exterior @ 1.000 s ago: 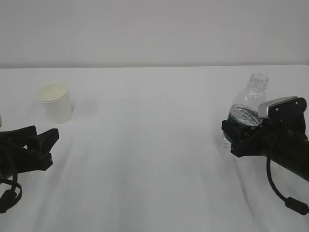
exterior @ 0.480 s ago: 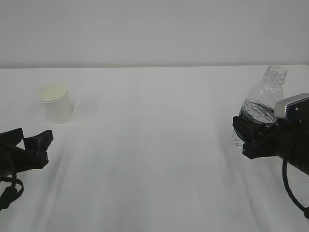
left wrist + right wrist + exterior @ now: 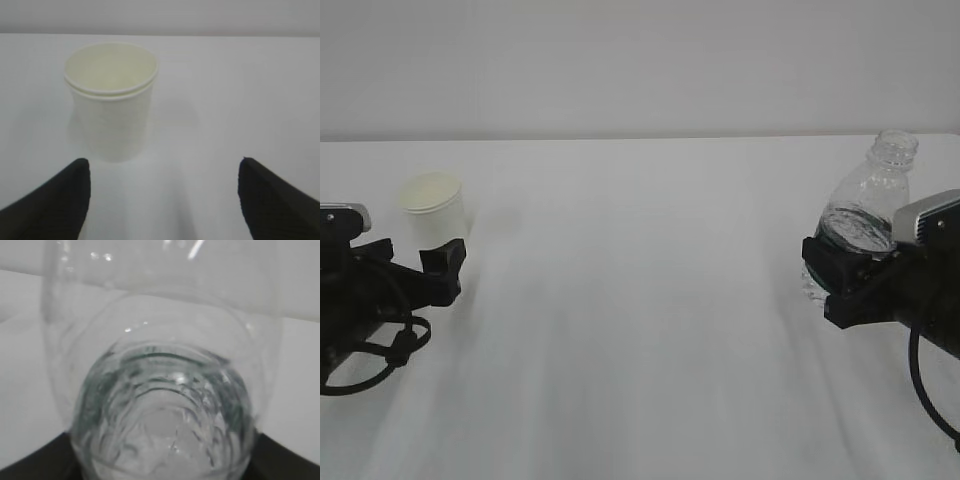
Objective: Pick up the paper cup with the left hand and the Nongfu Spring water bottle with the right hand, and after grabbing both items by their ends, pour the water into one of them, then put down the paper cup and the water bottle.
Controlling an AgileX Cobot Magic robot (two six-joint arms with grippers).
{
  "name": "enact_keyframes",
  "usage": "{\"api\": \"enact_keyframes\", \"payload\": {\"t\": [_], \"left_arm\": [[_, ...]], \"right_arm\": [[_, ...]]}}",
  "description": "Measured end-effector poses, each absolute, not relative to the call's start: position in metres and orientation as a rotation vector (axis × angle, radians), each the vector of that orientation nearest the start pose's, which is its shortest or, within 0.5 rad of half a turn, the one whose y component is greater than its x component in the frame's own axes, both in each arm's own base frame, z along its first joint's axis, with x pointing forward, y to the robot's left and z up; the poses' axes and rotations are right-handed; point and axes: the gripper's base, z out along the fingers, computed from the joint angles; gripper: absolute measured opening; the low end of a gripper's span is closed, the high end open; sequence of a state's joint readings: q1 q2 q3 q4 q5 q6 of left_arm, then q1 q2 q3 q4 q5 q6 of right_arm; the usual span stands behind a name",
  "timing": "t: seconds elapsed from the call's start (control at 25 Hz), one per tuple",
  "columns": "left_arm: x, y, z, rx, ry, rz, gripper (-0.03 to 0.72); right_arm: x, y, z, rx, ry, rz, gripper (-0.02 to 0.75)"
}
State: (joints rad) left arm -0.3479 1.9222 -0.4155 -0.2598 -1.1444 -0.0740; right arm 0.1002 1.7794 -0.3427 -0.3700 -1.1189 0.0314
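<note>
Scene: a white table [image 3: 640,330] seen from the front, with my two black arms reaching in from either side.

Paper cup: the paper cup [image 3: 433,208] stood upright on the table at the far left, mouth up, its long axis vertical.

My left hand: my left hand [image 3: 415,275] was low at the table, jaws spread wide and holding nothing.

Cup from my left hand: in my wrist view the paper cup [image 3: 111,100] stood just ahead of my fingertips [image 3: 55,197] and off toward the left one, not centred in the gap and not touching either.

Which arm was nearer: my left, by far; my right was well apart, across the table.

Water bottle: the Nongfu Spring water bottle [image 3: 868,205] was at the far right, tilted slightly with its open neck up and leaning outward.

My right hand: my right hand [image 3: 842,285] was clamped round the bottle's lower body, at the dark label band.

Water: a little water [image 3: 165,435] showed low in the bottle, seen from my right wrist.

What the next move seemed to need: I judged that my left hand had to go forward and a touch leftward to bracket the cup.
</note>
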Motion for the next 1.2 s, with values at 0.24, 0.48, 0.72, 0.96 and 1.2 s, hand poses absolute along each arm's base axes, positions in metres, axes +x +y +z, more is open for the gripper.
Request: {"api": "enact_keyframes", "payload": {"t": [0.24, 0.48, 0.72, 0.96, 1.2], "left_arm": [[0.294, -0.073, 0.096, -0.084, 1.835, -0.115, 0.69], [0.313, -0.066, 0.079, -0.117, 1.847, -0.082, 0.69], [0.328, -0.061, 0.061, -0.088, 1.863, -0.084, 0.689], [0.339, -0.063, 0.051, -0.052, 1.865, -0.1, 0.686], [0.35, -0.066, 0.045, -0.048, 1.85, -0.106, 0.683]], "right_arm": [[0.252, 0.055, 0.129, -0.445, 1.769, 0.277, 0.414], [0.252, 0.055, 0.129, -0.445, 1.769, 0.277, 0.413], [0.252, 0.055, 0.129, -0.445, 1.769, 0.277, 0.413], [0.252, 0.055, 0.129, -0.446, 1.768, 0.276, 0.414], [0.251, 0.055, 0.129, -0.451, 1.769, 0.273, 0.414]]}}
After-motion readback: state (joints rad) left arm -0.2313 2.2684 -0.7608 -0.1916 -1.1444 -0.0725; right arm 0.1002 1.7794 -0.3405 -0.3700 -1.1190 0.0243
